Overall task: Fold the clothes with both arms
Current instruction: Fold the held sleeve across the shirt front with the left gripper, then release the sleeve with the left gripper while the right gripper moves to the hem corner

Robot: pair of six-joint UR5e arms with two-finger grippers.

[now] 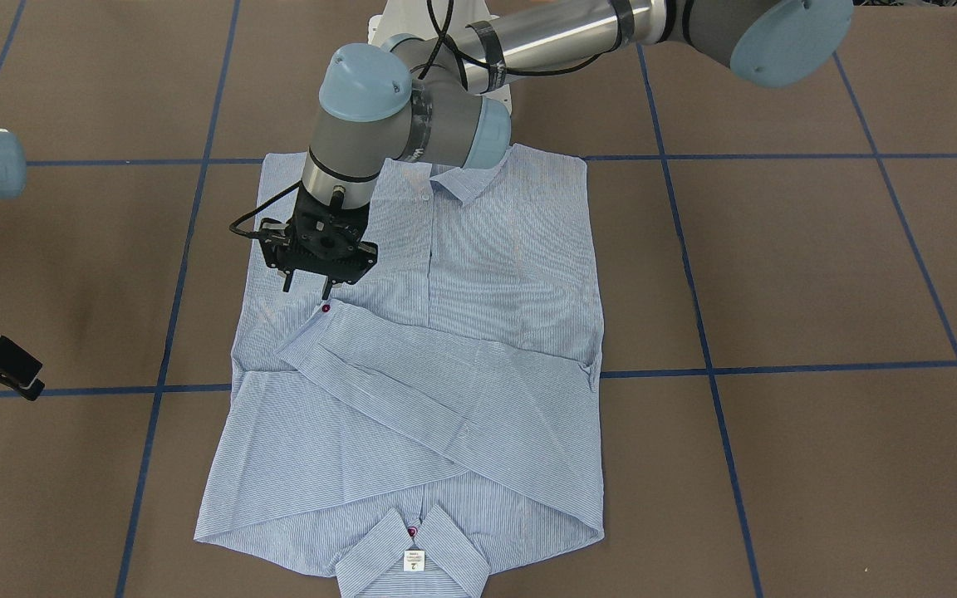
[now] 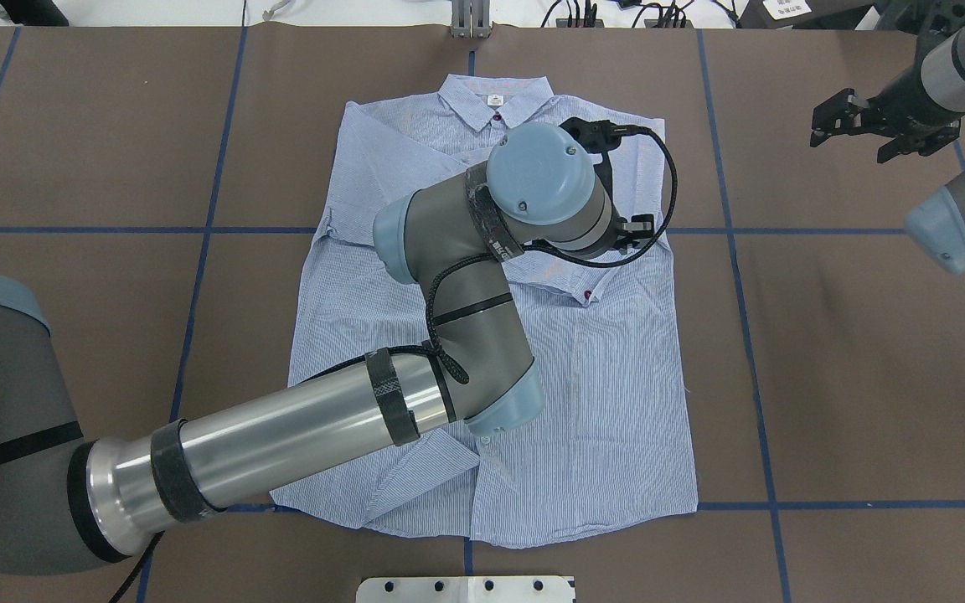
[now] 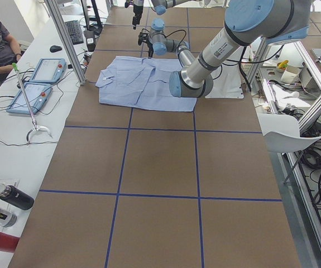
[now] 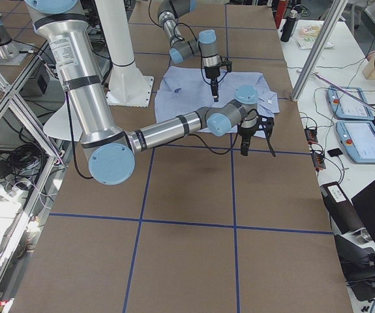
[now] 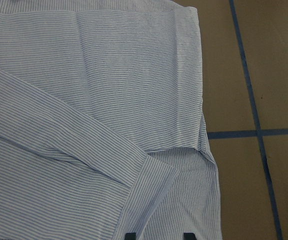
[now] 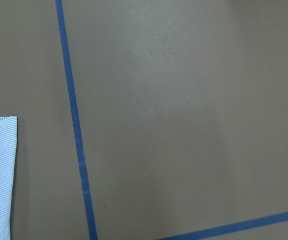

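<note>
You'll find the light blue striped shirt spread flat, front up, in the middle of the brown table, with its collar on the side away from the robot. One sleeve lies folded diagonally across the chest. Its cuff ends just below your left gripper, which hangs over the cloth with fingers parted and nothing between them. Your right gripper sits well clear of the shirt over bare table, also spread and empty

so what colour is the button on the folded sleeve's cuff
Dark red. The cuff button on the striped shirt shows best in the exterior front-facing view.
</note>
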